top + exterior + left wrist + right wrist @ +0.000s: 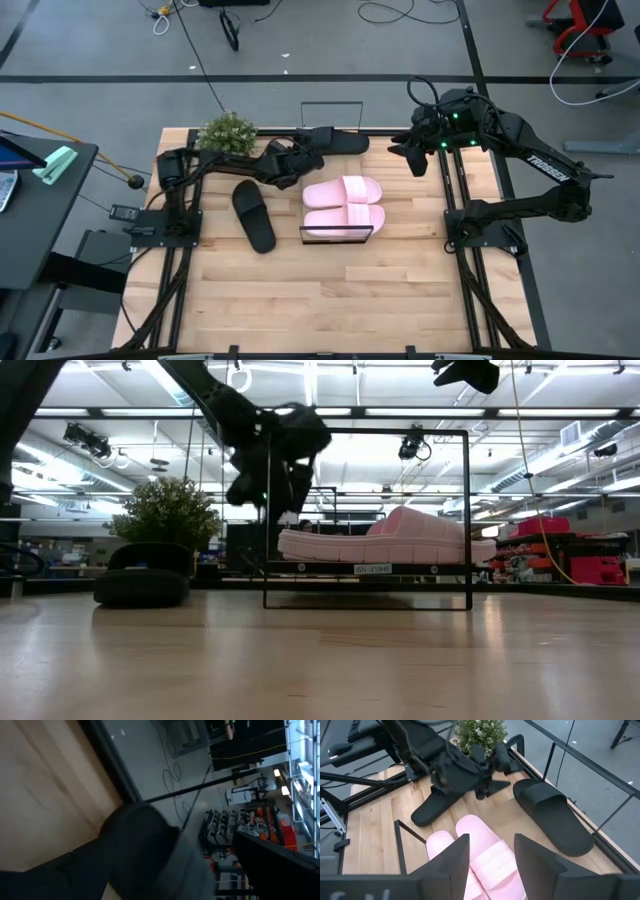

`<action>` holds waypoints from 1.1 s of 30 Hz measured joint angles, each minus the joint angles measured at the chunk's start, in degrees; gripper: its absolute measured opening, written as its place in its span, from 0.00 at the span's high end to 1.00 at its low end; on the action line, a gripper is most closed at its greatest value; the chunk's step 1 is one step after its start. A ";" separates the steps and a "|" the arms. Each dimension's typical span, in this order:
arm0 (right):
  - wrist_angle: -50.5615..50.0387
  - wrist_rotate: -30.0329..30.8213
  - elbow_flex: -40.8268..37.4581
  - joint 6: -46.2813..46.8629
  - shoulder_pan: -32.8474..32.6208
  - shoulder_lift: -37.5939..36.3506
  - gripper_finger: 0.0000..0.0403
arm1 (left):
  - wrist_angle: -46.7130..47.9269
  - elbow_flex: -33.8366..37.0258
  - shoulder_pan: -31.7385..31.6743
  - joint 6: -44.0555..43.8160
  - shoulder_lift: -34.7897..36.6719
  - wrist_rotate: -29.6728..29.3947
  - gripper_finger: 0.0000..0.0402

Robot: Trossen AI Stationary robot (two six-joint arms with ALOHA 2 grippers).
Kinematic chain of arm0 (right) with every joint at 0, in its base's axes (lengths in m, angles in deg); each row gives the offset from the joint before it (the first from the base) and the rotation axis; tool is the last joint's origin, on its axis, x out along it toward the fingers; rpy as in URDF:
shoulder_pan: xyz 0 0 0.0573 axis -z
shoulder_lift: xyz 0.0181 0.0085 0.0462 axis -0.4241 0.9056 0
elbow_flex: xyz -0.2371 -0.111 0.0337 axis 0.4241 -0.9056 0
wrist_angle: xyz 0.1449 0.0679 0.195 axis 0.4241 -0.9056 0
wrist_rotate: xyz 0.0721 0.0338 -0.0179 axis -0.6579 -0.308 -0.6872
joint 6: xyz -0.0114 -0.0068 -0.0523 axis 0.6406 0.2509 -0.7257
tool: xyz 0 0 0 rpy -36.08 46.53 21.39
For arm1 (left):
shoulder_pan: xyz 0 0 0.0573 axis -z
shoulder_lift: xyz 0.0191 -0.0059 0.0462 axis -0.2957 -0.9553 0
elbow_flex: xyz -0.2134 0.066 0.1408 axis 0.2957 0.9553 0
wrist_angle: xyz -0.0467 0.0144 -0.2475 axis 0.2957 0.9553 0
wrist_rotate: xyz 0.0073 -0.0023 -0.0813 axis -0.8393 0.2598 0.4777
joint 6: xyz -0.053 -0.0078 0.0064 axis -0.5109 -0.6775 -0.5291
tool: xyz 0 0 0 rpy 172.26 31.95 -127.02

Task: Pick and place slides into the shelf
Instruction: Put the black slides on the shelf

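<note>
Two pale pink slides (343, 205) (390, 538) (485, 855) lie side by side on their soles in the wire-framed shelf (337, 236) (368, 570). One black slide (335, 140) (552, 817) lies behind them at the shelf's far side. The other black slide (253, 215) (140, 575) rests on the table left of the shelf. My left gripper (292, 160) (482, 772) hovers by the far black slide's left end; that slide fills only the lower middle of its wrist view (140, 850), and whether they touch is hidden. My right gripper (415, 150) (490, 865) is open, raised over the far right corner.
A small potted plant (228, 132) (170, 510) stands at the table's far left, close behind my left arm. The shelf's upright wire frames (402, 835) rise around the slides. Bare wood lies across the table's near half (330, 300).
</note>
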 joint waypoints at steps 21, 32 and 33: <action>-0.12 -3.05 0.00 -3.15 0.00 0.00 0.60 | 34.83 -0.02 9.06 21.10 26.39 4.63 0.00; -0.52 -7.60 0.00 -7.48 -0.01 0.00 0.60 | 40.10 -0.07 15.13 41.01 40.75 32.23 0.00; -0.54 -7.89 0.00 -7.78 0.00 0.00 0.60 | 41.57 -0.09 16.10 39.73 40.88 33.20 0.00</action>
